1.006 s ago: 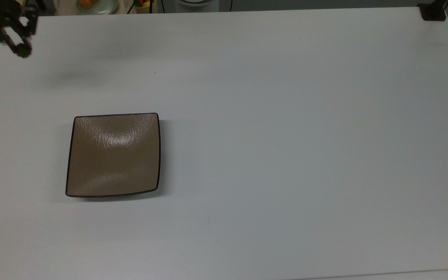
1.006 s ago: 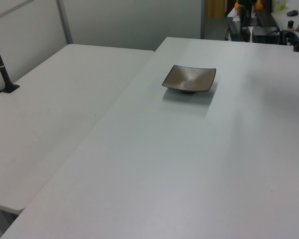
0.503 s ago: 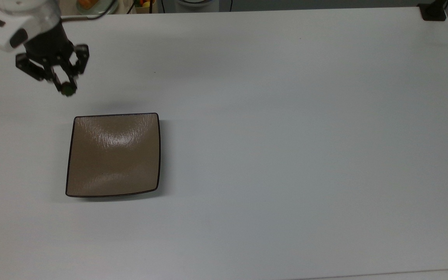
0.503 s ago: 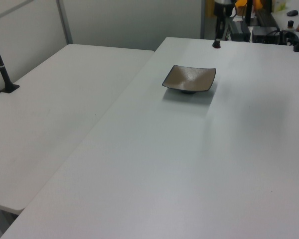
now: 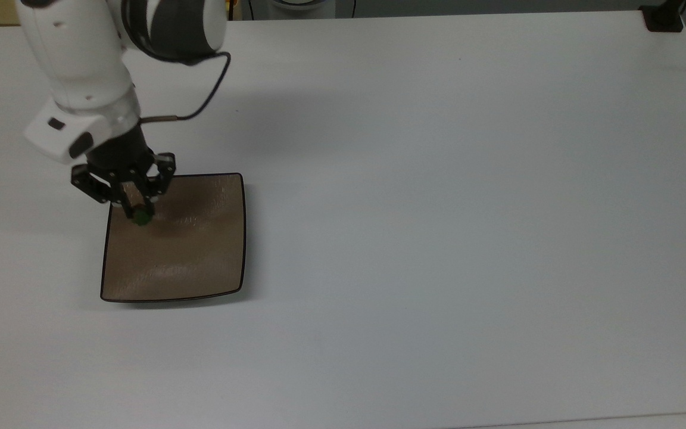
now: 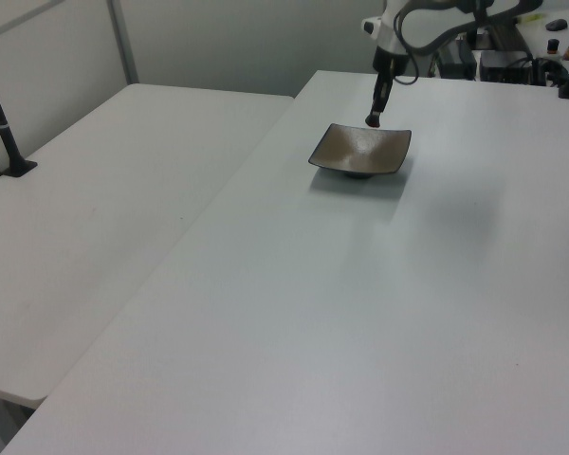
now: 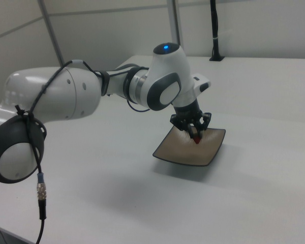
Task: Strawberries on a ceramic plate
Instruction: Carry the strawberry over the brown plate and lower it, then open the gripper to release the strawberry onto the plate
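Observation:
The square tan-brown ceramic plate point(image 5: 188, 256) point(image 6: 353, 147) point(image 7: 183, 150) lies on the white table. My gripper point(image 5: 139, 215) point(image 6: 372, 119) point(image 7: 196, 137) hangs over the plate's corner at the top view's upper left, shut on the tiny strawberry point(image 5: 141, 218) point(image 7: 197, 139). The berry's green cap faces up in the top view and its dark red body shows in the right view. It is held a little above the plate's surface. The white arm reaches in from the top view's upper left.
The white table point(image 5: 438, 208) stretches wide to the top view's right of the plate. A black post base point(image 5: 663, 18) sits at the top view's far right corner. A second white table point(image 6: 104, 218) adjoins on the left view's left.
The arm has swept in from the top view's upper left corner, carrying the strawberry down to above the plate's corner. The plate has not moved.

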